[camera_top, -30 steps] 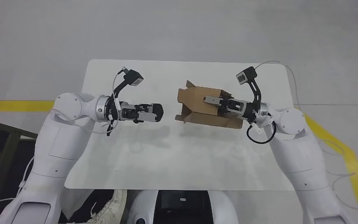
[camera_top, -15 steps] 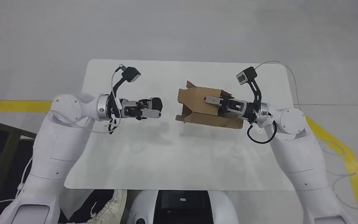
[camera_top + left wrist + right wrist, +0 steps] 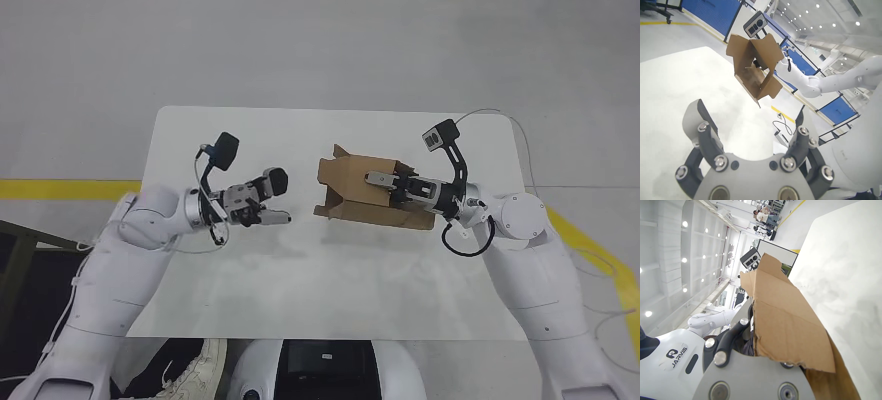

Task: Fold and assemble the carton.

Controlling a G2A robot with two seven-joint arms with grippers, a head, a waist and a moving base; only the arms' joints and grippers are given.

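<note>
Left gripper (image 3: 277, 198) is what changed over the last 1 s: I see its wrist has rolled and the elbow has swung in, while the gripper itself has hardly travelled and hangs above the table (image 3: 300, 290), well apart from the carton (image 3: 345, 175). From the left wrist view its 2 fingers (image 3: 702, 113) stand spread wide with nothing between them, and they now frame the carton's open mouth (image 3: 740, 62) straight ahead. My right gripper (image 3: 372, 182) has not moved in that time; it stays clamped on 1 wall of the carton, holding it raised off the table with the open end turned toward the left arm. From the right wrist view that wall (image 3: 787, 323) runs right up to the gripper base. The carton is opened into a rough tube, its end flaps splayed outward and none folded in yet. I read the roll as lining the left gripper up for those flaps, so folding has not begun; the next reach has to close the gap and meet a flap squarely without pushing the carton out of the right grip.
</note>
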